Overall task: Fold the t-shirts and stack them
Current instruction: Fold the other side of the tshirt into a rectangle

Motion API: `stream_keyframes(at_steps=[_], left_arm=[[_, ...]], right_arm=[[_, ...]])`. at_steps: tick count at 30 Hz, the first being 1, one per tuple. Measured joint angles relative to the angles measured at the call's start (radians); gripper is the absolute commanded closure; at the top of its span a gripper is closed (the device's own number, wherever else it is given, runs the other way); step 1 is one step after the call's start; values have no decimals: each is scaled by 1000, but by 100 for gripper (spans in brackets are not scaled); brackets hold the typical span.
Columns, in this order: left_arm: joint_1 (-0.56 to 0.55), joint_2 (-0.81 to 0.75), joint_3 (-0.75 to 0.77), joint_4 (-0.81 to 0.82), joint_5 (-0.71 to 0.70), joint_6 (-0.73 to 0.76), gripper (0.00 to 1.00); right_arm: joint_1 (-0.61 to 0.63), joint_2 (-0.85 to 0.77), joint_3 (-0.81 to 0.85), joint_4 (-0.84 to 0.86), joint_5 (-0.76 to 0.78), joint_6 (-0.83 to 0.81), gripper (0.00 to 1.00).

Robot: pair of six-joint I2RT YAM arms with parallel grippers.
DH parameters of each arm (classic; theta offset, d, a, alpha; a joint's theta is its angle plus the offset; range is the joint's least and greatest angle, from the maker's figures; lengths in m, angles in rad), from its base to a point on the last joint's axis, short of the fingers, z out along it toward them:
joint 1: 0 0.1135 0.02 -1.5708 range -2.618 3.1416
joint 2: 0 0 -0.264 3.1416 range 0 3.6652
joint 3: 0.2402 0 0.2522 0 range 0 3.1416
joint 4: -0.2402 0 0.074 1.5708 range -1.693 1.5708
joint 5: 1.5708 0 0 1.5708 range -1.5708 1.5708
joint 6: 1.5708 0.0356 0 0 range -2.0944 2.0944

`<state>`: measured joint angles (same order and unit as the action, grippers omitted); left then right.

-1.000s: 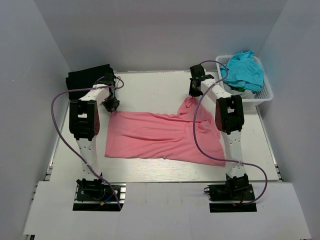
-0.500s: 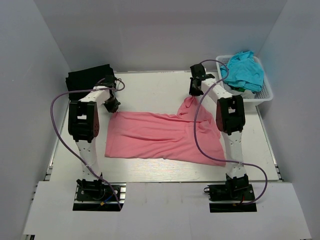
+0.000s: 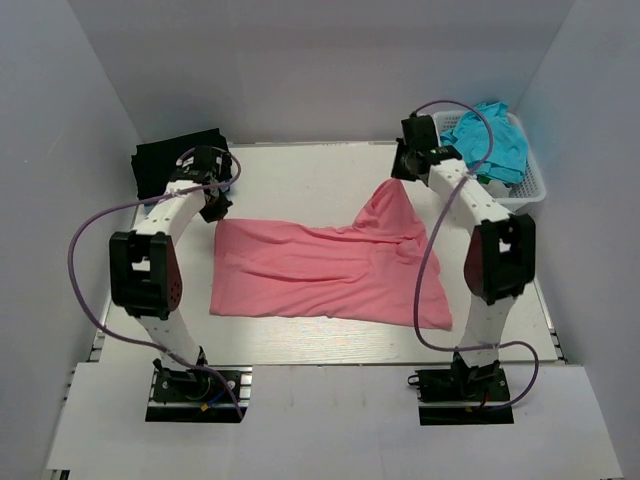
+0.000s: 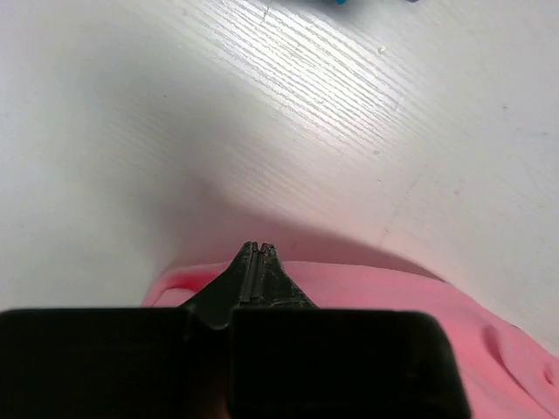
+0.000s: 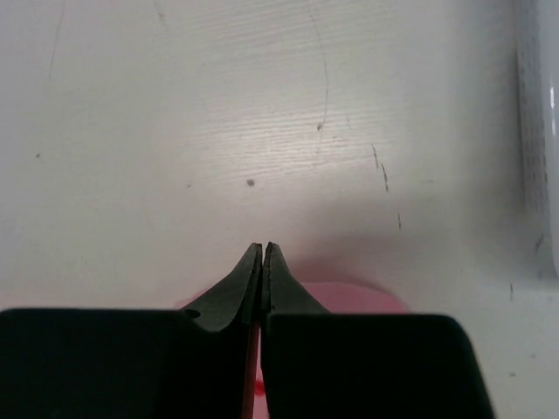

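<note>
Over the last second the right gripper [image 3: 403, 172] has moved toward the upper right, lifting a corner of the pink shirt [image 3: 320, 275]. The left gripper [image 3: 216, 207] has shifted up-left. Both sets of jaws are together, clamped on the cloth. The shirt lies mid-frame and is likely being stretched flat for folding.

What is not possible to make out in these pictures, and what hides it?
1. Top view: what lies in the basket under the teal shirt; the shirt covers it.
2. Left wrist view: whether the left gripper pinches the pink shirt; its own body blocks the contact.
3. Top view: how the black shirt is folded; too dark.
</note>
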<state>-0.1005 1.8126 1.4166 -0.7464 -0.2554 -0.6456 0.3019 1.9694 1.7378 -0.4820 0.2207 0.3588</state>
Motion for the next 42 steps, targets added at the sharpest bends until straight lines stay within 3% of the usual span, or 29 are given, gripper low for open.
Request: stream_keyframes(at_steps=[14,31,42], left_arm=[[0,-123,-160,14,-22,10,100],[7,-144,-160,-18,-101,-40,100],[6,-240,-298,-8,-93,-76,100]], right_arm=[[1,-463,-536,31,57,51,100],[-50,-575,-585,-44,126,91,100],[-72,-765,-821,-65,50,171,100]])
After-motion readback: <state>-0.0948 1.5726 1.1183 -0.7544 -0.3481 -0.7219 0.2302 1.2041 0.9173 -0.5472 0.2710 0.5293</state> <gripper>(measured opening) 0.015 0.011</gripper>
